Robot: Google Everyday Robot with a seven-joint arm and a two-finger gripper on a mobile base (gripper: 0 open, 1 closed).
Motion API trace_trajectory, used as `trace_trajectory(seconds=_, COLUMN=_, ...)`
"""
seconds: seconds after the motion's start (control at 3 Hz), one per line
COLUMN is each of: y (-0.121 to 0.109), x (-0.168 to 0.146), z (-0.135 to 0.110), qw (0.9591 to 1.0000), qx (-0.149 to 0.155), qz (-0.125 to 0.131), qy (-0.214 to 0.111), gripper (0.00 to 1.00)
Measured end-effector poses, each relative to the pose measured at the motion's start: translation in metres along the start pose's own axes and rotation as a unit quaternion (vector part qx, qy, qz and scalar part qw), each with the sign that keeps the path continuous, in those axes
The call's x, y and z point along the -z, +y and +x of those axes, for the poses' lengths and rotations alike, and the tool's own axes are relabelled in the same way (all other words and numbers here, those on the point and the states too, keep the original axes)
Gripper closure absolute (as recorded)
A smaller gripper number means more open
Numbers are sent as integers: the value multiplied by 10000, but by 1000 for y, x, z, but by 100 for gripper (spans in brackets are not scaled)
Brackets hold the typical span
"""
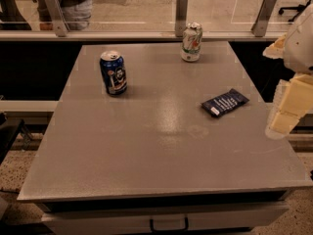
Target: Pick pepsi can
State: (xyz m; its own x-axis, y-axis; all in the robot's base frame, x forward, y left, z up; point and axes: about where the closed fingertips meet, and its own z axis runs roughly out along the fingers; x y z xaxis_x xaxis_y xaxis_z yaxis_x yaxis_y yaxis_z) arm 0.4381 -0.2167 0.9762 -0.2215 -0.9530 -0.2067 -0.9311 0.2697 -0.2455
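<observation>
The pepsi can [113, 72] stands upright near the back-left edge of the table [146, 151], open tabletop around it. The gripper [282, 117] hangs at the right edge, well apart; it is open, though how far cannot be told.

The arm [301, 33] enters at the right edge of the view, its rounded white segment highest and partly cut off by the frame. Below it, pale blocky links step down and slightly leftward to the gripper [279, 125], which hangs at the arm's lowest point, tip pointing down. Just above the gripper, the wrist [298, 94] is tilted, leaning inward.
</observation>
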Motion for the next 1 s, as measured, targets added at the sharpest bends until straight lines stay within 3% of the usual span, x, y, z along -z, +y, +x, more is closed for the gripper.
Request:
trace_trajectory(seconds=0.33, y=0, x=0, z=0, qw=10000, qx=0, qz=1, qy=0, gripper=0)
trace_trajectory(seconds=0.67, y=-16, x=-5, z=-19, qw=9994, qx=28, qz=52, qy=-337, gripper=0)
trace_trajectory(seconds=1.0, y=-43, x=-21, z=-58, qw=9965, qx=139, qz=83, qy=-820, gripper=0)
